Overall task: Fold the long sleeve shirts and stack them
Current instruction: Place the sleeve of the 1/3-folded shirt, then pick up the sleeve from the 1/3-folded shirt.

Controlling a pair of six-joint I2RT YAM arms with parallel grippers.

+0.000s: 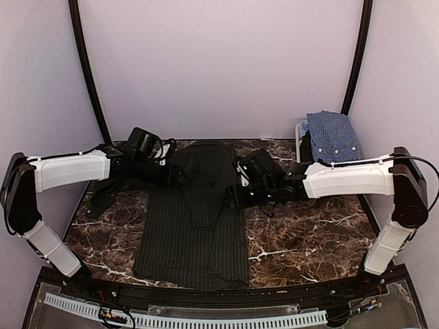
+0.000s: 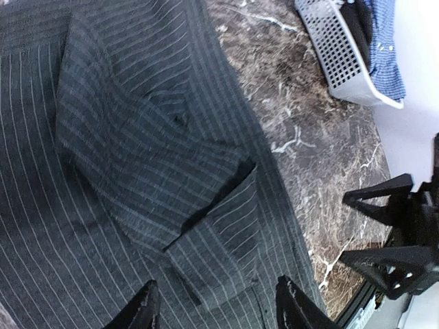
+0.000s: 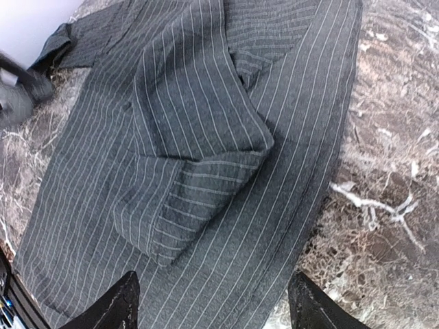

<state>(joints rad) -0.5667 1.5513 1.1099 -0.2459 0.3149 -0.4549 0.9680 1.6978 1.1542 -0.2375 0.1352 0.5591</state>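
Observation:
The black pinstriped shirt lies flat on the marble table, one sleeve folded in over the body, the other still stretched out to the left; it fills the left wrist view and the right wrist view. My left gripper hovers open and empty over the shirt's upper left. My right gripper hovers open and empty over the shirt's right edge, near the folded cuff. The blue-and-white check shirt is heaped in the basket at the back right and also shows in the left wrist view.
A white slatted plastic basket stands at the back right corner. Dark marble table top shows on both sides of the shirt. Black frame posts rise at the back. A white slatted strip runs along the near edge.

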